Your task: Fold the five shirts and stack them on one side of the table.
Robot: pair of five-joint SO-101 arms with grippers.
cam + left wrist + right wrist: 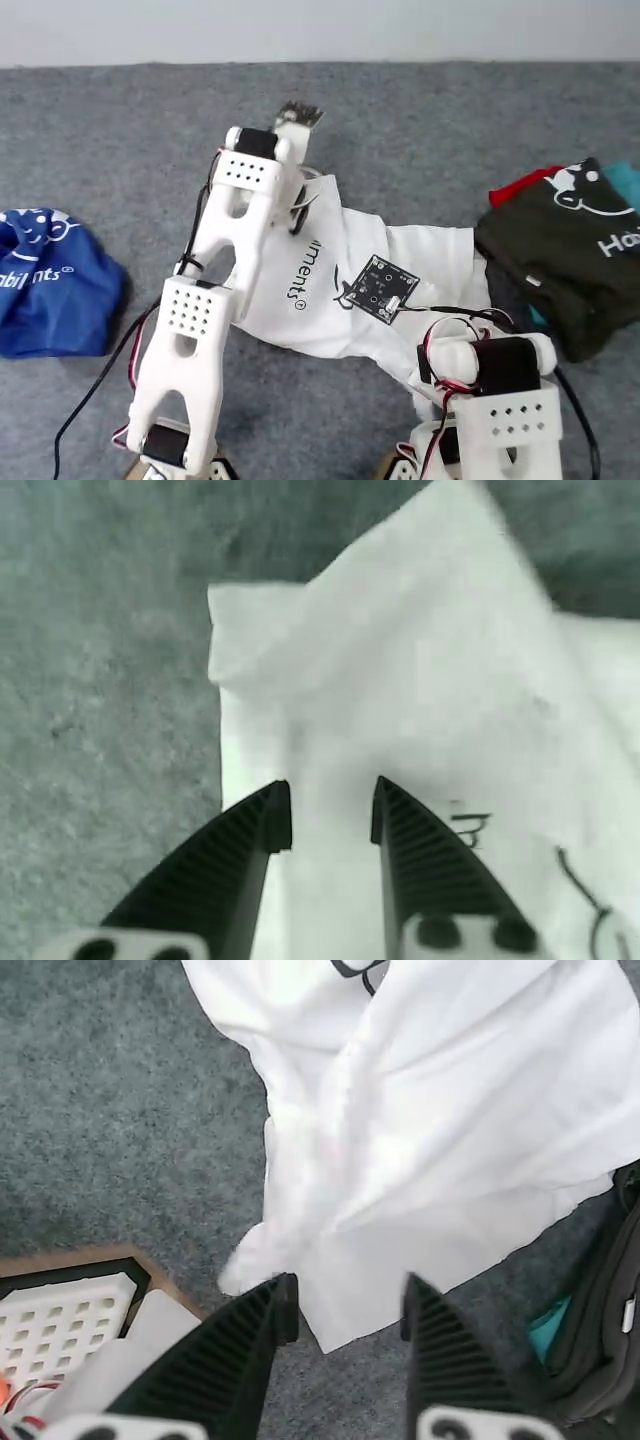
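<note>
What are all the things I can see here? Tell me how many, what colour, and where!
white shirt: one, white, spread crumpled in the middle of the table
blue shirt: one, blue, bunched at the table's left edge
black shirt: one, black, on top of the pile at the right
red shirt: one, red, edge peeking out under the black shirt
teal shirt: one, teal, edge peeking out under the black shirt
table: one, grey cover
left arm: one, white, stretched to the white shirt
right arm: one, white, at the near edge
left pincer: one, black, open over the white shirt
right pincer: one, black, open over the white shirt's near edge
</note>
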